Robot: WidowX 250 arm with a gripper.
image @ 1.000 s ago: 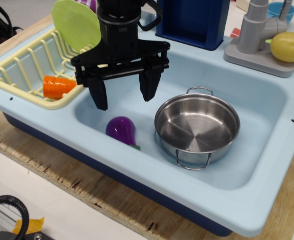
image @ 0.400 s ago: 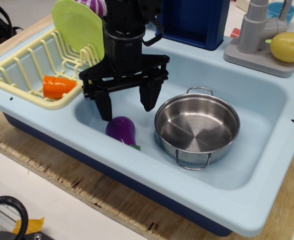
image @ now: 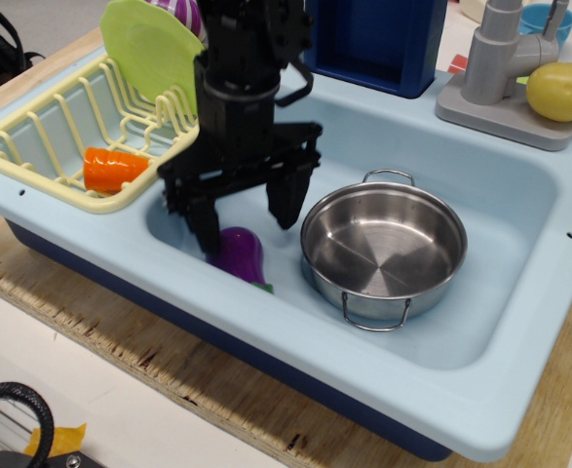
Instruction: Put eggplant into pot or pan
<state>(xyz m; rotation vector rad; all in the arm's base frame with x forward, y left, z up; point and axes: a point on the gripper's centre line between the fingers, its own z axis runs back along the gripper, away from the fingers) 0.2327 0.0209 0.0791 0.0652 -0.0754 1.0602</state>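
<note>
The purple eggplant lies on the floor of the light blue sink, its green stem end pointing toward the front right. The shiny steel pot stands empty just right of it, with wire loop handles at back and front. My black gripper is open and hangs low over the eggplant. Its left finger reaches down beside the eggplant's left edge and its right finger stands between eggplant and pot. The fingers do not grip the eggplant.
A yellow dish rack at the left holds an orange cup and a green plate. A grey faucet and a yellow fruit stand at the back right. A dark blue box stands behind the sink.
My gripper has come down and slightly forward toward the eggplant, staying open. The eggplant and pot have not moved.
</note>
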